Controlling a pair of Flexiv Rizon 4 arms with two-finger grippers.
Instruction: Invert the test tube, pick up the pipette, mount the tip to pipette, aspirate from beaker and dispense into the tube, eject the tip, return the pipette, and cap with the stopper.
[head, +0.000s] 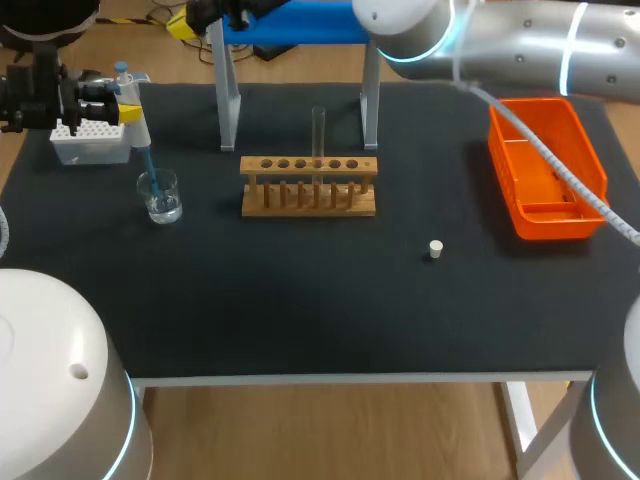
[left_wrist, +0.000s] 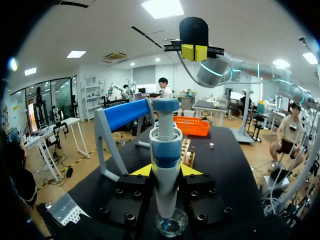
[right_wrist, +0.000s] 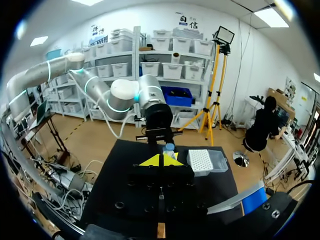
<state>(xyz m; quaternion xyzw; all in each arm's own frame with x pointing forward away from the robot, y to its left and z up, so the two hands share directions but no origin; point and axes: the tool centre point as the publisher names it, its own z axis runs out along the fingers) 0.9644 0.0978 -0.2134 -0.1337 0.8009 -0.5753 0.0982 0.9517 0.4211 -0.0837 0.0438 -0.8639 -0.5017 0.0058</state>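
Note:
My left gripper (head: 122, 100) is shut on the white and blue pipette (head: 135, 120), a yellow fingertip (left_wrist: 141, 170) on each side of its body (left_wrist: 166, 165). The pipette's blue tip (head: 150, 165) dips into the glass beaker (head: 160, 196), which lies right under the gripper (left_wrist: 171, 223). A clear test tube (head: 318, 130) stands upright in the wooden rack (head: 308, 186). The small white stopper (head: 435, 249) lies on the mat right of the rack. My right gripper (left_wrist: 194, 52) hangs high above the table, shut and empty (right_wrist: 161, 161); the head view shows it at the top edge.
A white tip box (head: 88, 140) sits behind the beaker at the far left. The blue pipette stand (head: 295, 28) on grey legs rises behind the rack. An orange basket (head: 545, 165) stands at the right.

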